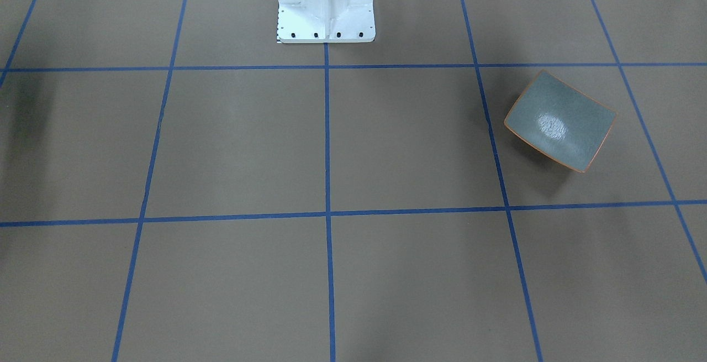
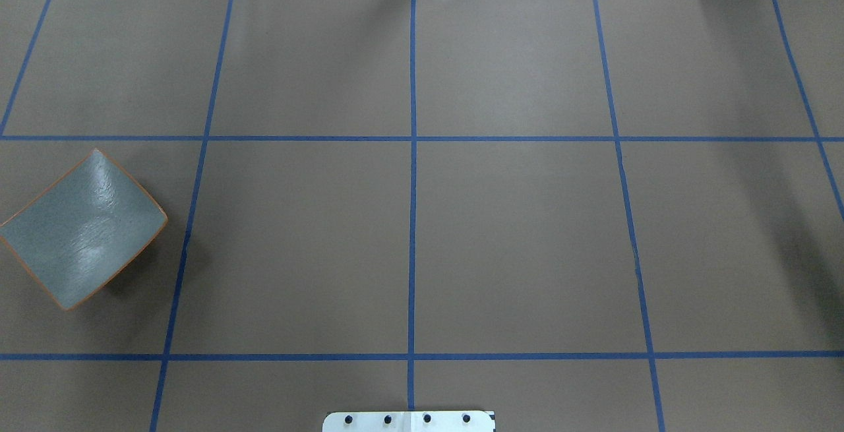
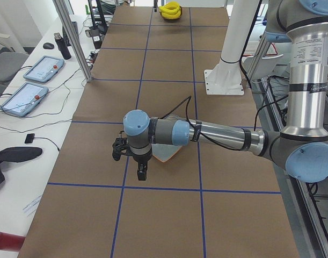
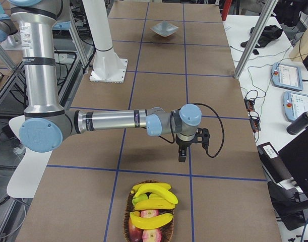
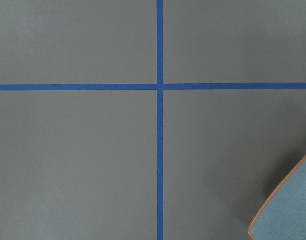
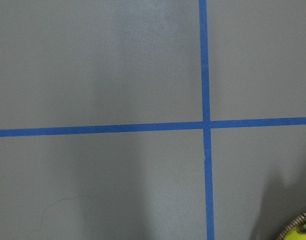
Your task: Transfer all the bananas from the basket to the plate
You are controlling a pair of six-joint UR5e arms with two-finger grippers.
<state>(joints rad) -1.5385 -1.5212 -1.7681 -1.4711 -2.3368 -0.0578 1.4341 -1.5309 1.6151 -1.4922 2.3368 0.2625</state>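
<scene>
Bananas (image 4: 152, 200) lie in the basket (image 4: 127, 214) at the table's (image 4: 159, 91) right-hand end, long axes crosswise, just beyond your right jaws, the nearer pair. The left jaws hover beside the plate (image 4: 165, 29), well apart. Released or clenched, you cannot tell for either pair. No writing is readable.

The left arm (image 3: 223, 135) reaches from the right to the middle of the frame, with the left gripper (image 3: 141, 174) pointing down over the brown table (image 3: 169, 220) and the wrist partly hiding the plate (image 3: 168, 153), while the bananas (image 3: 170, 9) lie heaped at the top centre.
</scene>
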